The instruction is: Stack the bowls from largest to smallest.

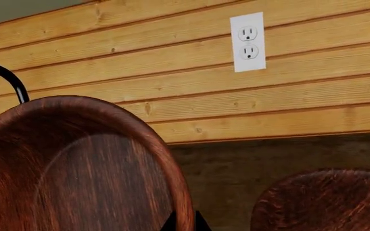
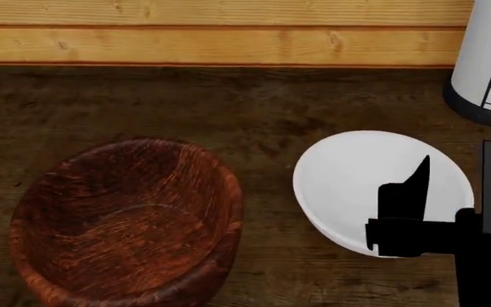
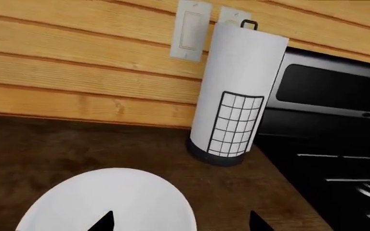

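Reddish-brown grained wooden bowl [image 1: 75, 168] fills the left wrist view, tilted on edge and very close to the camera, so it looks held up by the left gripper [image 1: 185, 222], only its dark tips peeking at the rim; jaws look closed on that rim but the contact is mostly hidden. Second wooden bowl [image 2: 126, 220], deeper and dark-grained, sits upright on the brown desk [image 2: 271, 102], left of the white bowl [image 2: 360, 182], apart from it. White bowl upright on the desk, nearer the white paper towel roll [image 3: 236, 91] in its black grid holder, which stands behind it by the plank wall. Right gripper [image 2: 412, 211] hangs over the white bowl's far-right side; jaws spread, two dark tips straddling the rim in the right wrist view, nothing gripped yet.

Step in hand, judged: right arm lining up to grasp the white bowl while left holds a wooden one. No stack built yet. Next move calls for lowering the right jaws over the white rim, closing, and having the large wooden bowl set flat first so white can go inside it
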